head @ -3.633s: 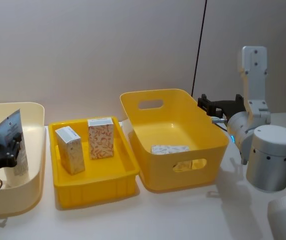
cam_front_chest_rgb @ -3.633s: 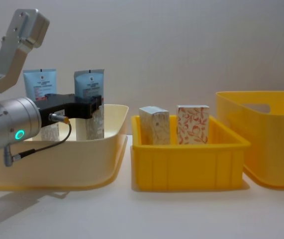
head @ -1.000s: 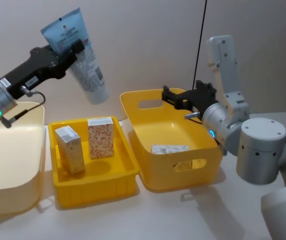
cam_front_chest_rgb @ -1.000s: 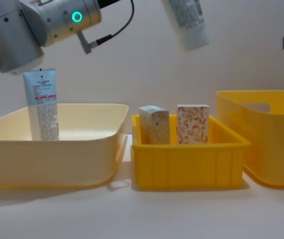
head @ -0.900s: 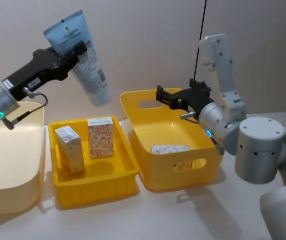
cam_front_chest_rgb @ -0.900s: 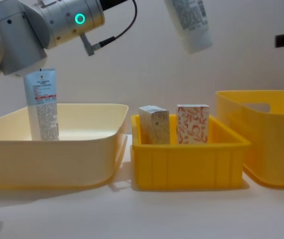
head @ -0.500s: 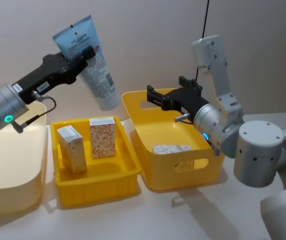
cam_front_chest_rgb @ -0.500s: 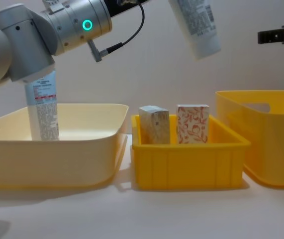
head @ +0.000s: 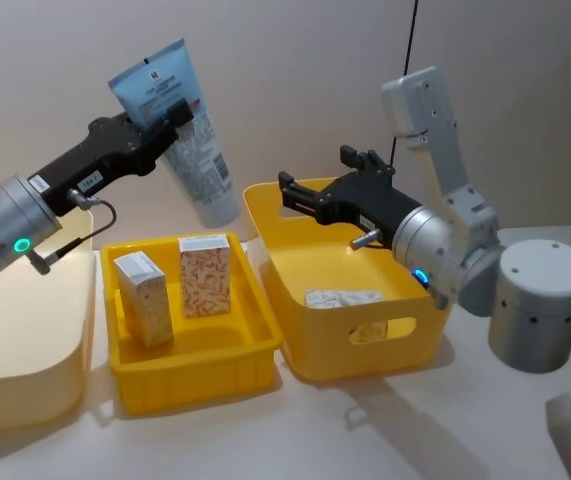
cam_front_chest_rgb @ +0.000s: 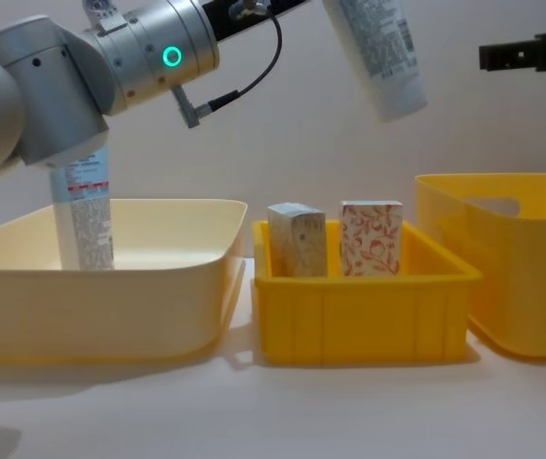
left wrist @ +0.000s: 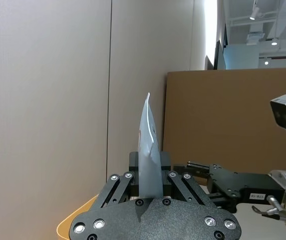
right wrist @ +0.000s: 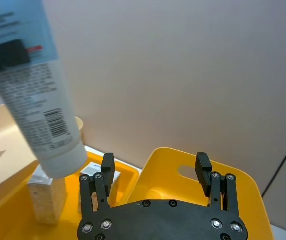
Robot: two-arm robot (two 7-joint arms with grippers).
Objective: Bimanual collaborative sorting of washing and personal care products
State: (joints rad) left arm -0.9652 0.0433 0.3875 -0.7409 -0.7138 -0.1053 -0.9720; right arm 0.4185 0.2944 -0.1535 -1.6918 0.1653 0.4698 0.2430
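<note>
Blue-white flat squeeze tube [head: 206,178], clamped in left gripper [head: 171,113], hangs well clear above shallow yellow plastic tray [head: 191,386]; right gripper [head: 314,173] spread, empty.

The left claw [head: 172,118] grips a squeeze tube [head: 203,165] high above the shallow yellow tray [head: 190,375], tilted, blue end up. In that tray a marbled carton [head: 143,298] stands left of an orange-leaf carton [head: 205,275]. The right claw [head: 313,178], fingers spread, hovers over the far left rim of the deep yellow bin [head: 315,340].
</note>
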